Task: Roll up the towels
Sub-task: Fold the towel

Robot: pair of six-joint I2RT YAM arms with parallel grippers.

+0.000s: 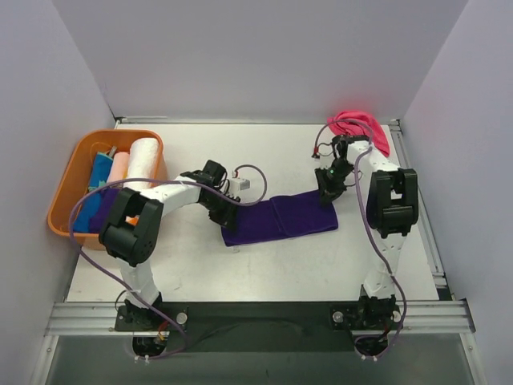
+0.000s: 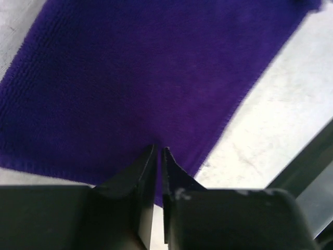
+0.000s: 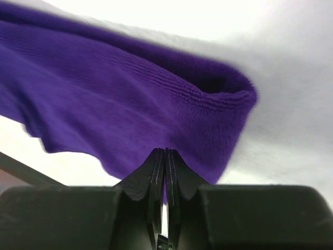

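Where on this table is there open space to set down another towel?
The far strip is bare, between the orange basket and the hot pink towel, behind the purple towel. The near strip, between that towel and the front rail, is bare too. It's crowded around the left arm and right arm.

White worktop (image 1: 264, 269), lightly scuffed, fills the middle of the frame. A purple towel (image 1: 280, 218) is spread out at centre, its long side running left to right and its right end a bit higher in the frame. An orange basket (image 1: 66, 178) sits at the left edge, and a hot pink towel (image 1: 361, 127) is bunched up at the upper right corner.
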